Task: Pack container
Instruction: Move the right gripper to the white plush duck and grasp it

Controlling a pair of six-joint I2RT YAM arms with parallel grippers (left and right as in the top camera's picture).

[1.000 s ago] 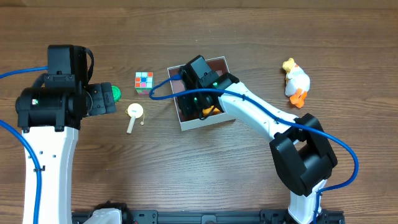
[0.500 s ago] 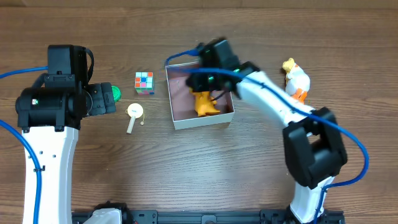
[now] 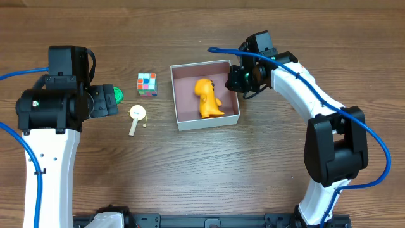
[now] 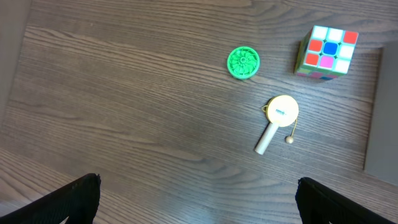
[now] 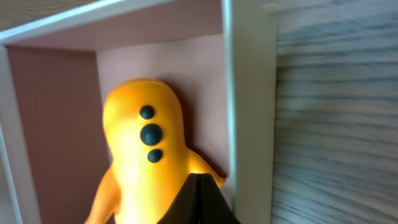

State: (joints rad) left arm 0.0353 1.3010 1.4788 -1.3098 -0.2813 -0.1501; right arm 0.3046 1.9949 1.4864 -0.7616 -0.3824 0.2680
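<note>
Right end effector [image 3: 238,78] pinched shut, carrying nothing | container [image 3: 209,121] is sitting just ahead of its tips, yellow toy [image 3: 207,98] lying inside | I am planning on rising while swinging away to the right.

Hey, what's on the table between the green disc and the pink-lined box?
The puzzle cube and a small cream handled toy lie between the green disc and the container, clearest in the overhead view.
</note>
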